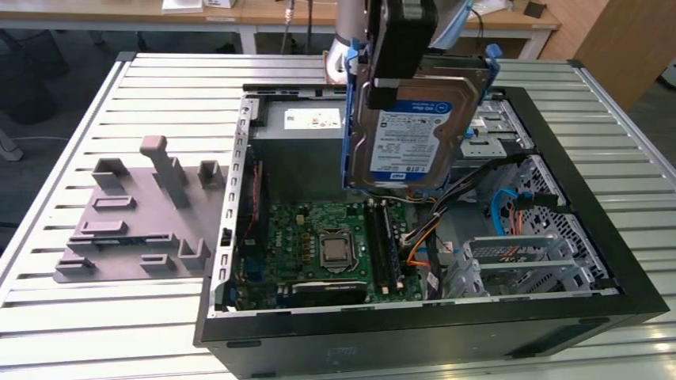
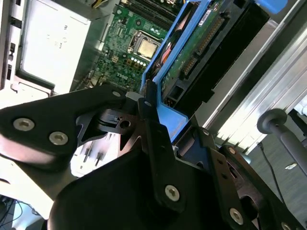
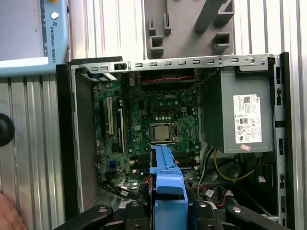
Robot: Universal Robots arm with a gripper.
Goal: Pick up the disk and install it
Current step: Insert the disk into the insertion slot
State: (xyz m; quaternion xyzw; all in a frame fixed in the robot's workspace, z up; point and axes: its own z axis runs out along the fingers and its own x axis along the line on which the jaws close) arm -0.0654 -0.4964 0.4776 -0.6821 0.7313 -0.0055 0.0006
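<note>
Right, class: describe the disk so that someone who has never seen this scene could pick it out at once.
Find the open black computer case on the slatted table. Above it, the gripper holds the disk aloft. It is the flat silver drive with a white-and-blue label and blue rails, unlike the bigger grey box inside the case.

Black tool of angular linked plates, round silver screw heads, smooth grey arm tube

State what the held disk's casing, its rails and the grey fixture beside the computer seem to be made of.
Disk: likely bare metal, silvery sheen at its edges. Rails: probably moulded plastic, uniform glossy blue. Fixture: perhaps matt plastic, flat grey, no glint.
</note>
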